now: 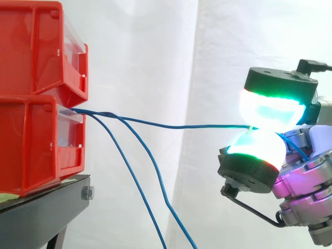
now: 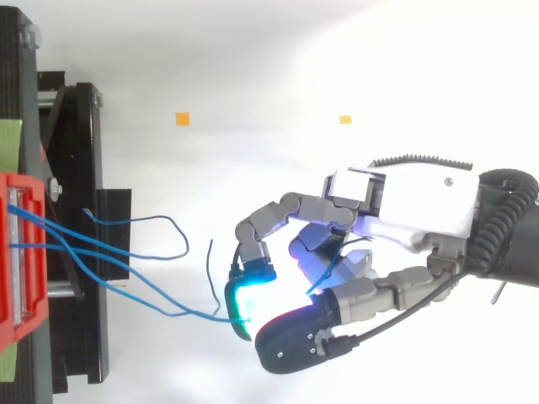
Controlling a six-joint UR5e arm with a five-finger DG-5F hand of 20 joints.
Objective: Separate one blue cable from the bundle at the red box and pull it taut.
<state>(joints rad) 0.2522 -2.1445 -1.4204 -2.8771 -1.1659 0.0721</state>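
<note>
Side: blue cable (image 1: 181, 126) in hand (image 1: 306, 168) pinch

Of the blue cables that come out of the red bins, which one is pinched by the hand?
The top cable, running almost level to the hand, pinched between its fingers. The other cables hang down loose.

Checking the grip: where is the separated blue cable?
Side view: the blue cable runs from the red boxes, left, into the robot hand's pinching pads, right.
</note>
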